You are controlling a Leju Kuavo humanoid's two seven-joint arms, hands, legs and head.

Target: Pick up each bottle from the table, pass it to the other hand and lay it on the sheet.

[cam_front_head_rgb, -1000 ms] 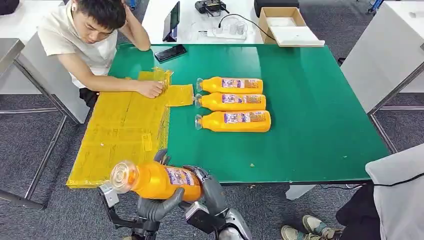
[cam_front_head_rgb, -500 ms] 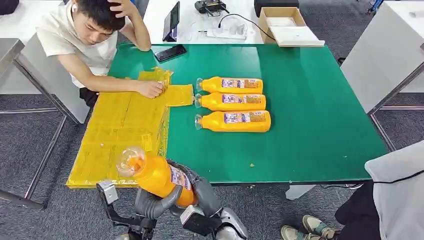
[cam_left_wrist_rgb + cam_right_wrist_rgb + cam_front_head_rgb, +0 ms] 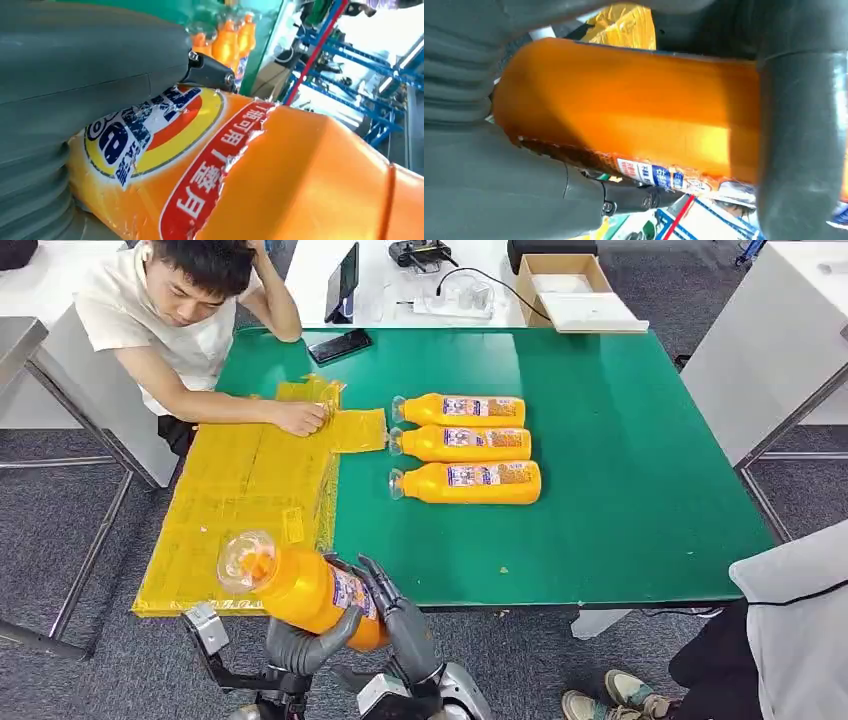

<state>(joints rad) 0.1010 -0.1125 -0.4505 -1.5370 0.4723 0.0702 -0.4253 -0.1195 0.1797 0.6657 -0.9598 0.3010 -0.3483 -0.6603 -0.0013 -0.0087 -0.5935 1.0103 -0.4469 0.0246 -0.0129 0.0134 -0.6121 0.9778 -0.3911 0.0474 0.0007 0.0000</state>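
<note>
The orange bottle [image 3: 300, 587] hangs in the air just off the near edge of the green tabletop [image 3: 620, 490], its clear cap end tilted up toward the yellow sheet [image 3: 240, 490]. The left hand [image 3: 305, 645] grasps it from below, thumb and fingers curled around the body. The right hand [image 3: 400, 615] lies against the bottle's base end with its fingers opened straight, so only the left hand is holding it. Three more bottles [image 3: 465, 445] lie side by side on the tabletop, caps toward the sheet, well apart from the hands. A person [image 3: 170, 320] leans over the far corner, one hand [image 3: 300, 418] pressing on the sheet
</note>
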